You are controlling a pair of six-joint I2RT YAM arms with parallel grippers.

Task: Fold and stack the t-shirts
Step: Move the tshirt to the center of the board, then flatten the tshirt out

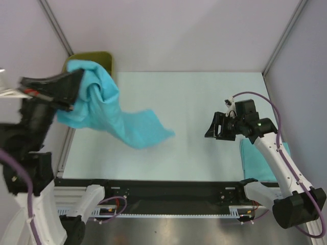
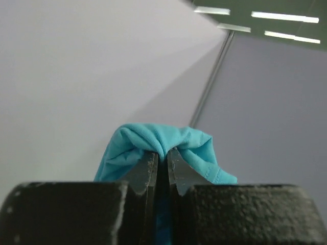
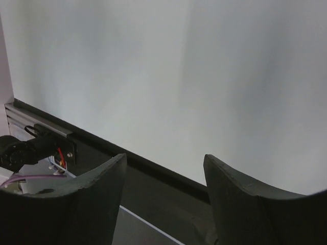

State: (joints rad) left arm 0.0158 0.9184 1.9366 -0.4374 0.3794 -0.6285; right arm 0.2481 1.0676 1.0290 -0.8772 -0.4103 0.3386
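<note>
The left gripper [image 2: 162, 157] is raised at the far left, its fingers pinched tight on a bunched fold of a shirt [image 1: 120, 120]; the cloth hangs from it and trails out over the table [image 1: 199, 97], its low end at or just above the surface, hard to tell which; the bin [image 1: 92, 56] sits behind it; the right gripper [image 3: 163, 176] hovers over the table's right side, fingers spread, nothing between; a second shirt [image 1: 249, 158], seemingly folded, lies at the near right edge.

Plain teal t-shirt [image 1: 120, 122], bunched & creased, hangs in mid-air at left, top pinched in left gripper [image 2: 162, 162], loose end trailing down-right over worktop [image 1: 194, 102]. 2nd teal shirt [image 1: 249, 159] lies flat at near-right edge, partly hidden.
</note>
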